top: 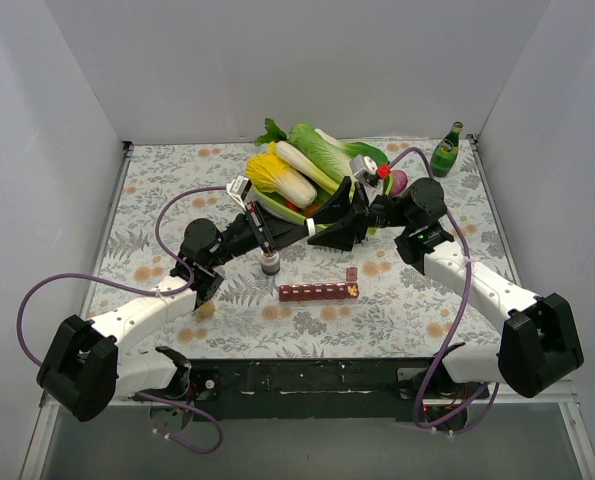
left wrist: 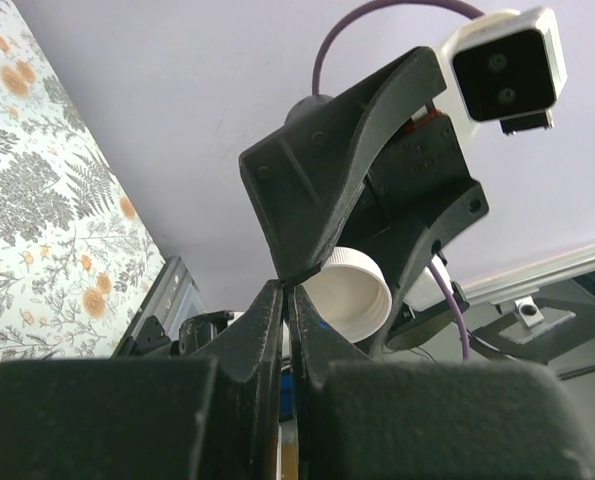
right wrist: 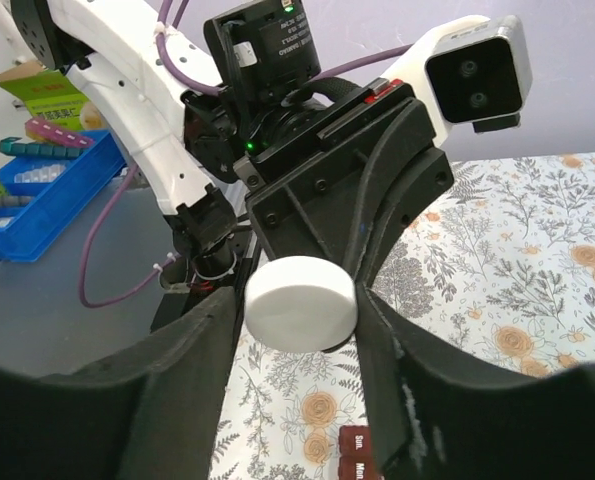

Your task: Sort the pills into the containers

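Above the middle of the desk [top: 147, 175] the left arm [top: 147, 305] and right arm [top: 477, 280] meet jaws to jaws, barring the vegetable tray [top: 277, 209] behind. A white cap [right wrist: 300, 303] fills the right jaws' gap. Near them stand a small bottle [top: 269, 263] and the pill box [top: 312, 292]. Bare cloth lies left and front right.

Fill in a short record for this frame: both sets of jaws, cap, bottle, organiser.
left gripper: jaws shut, tips at rim of white cap
right gripper: jaws closing on white cap in midair
bottle: upright, near left end of pill organiser
pill organiser: right-end lid open, orange pills in that compartment
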